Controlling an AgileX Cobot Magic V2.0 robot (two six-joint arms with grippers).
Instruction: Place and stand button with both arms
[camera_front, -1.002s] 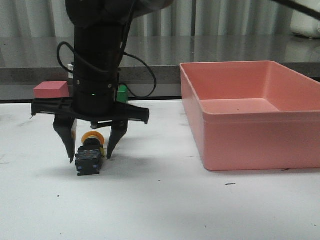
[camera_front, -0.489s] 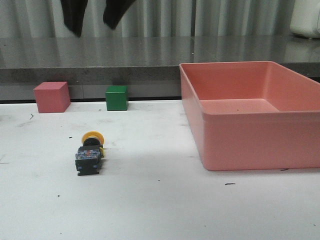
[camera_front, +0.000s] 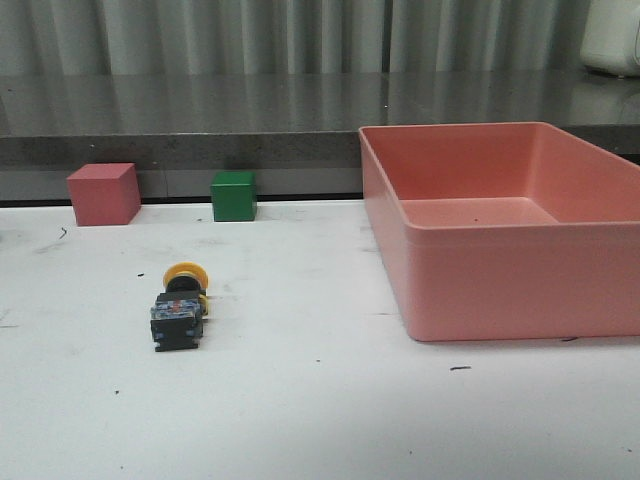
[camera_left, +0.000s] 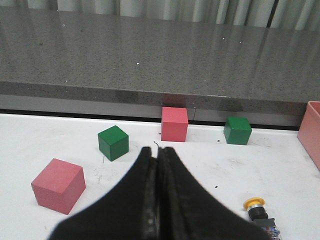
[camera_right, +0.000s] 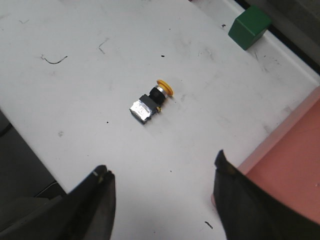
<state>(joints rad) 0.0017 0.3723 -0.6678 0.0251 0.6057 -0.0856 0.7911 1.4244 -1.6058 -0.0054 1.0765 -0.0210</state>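
Button lying on its side, waiting to be stood up.

The button (camera_front: 179, 309) is lying on the white table (camera_front: 320, 410), left of the pink bin (camera_front: 500, 280); next, I judge, an arm must grasp and upright it. The left gripper (camera_left: 156, 200) is pressed together, empty; the right gripper (camera_right: 165, 200) is spread wide, holding nothing.

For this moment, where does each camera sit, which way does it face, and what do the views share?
Front view: low, facing forward over the table at the button and pink bin; no arm shows.
Left wrist view: above the table, facing the back ledge and cubes; shut left gripper shows.
Right wrist view: high, looking down; open right gripper shows.
All three share the button, lying on its side.
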